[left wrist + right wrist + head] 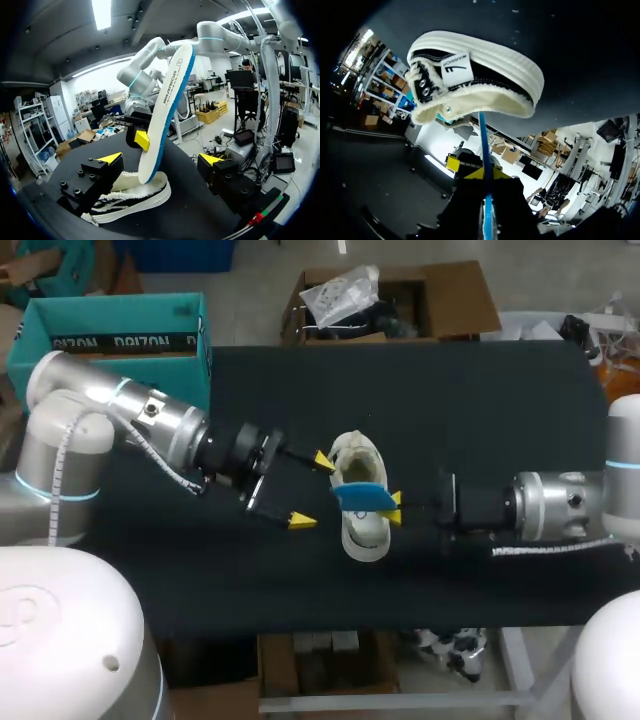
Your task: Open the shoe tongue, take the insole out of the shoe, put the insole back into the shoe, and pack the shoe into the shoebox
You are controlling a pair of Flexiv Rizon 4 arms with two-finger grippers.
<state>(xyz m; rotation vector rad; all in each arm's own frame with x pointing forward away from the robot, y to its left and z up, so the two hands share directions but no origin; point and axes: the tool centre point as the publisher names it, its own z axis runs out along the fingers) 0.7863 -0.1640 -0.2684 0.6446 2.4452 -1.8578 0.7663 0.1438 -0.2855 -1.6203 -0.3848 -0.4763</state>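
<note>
Insole [167, 106] end — in view above shoe [134, 194]

Robotics lab (robot arms [150, 420], shelving [32, 122], cardboard cartons [462, 295] around)

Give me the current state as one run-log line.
right gripper: shut on insole | insole: upright, lower end above shoe | left gripper: open, beside shoe | shoe: on table

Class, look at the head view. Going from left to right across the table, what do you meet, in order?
left arm → left gripper → shoe → right gripper → right arm. The blue insole overlaps the shoe, so it is left out.
</note>
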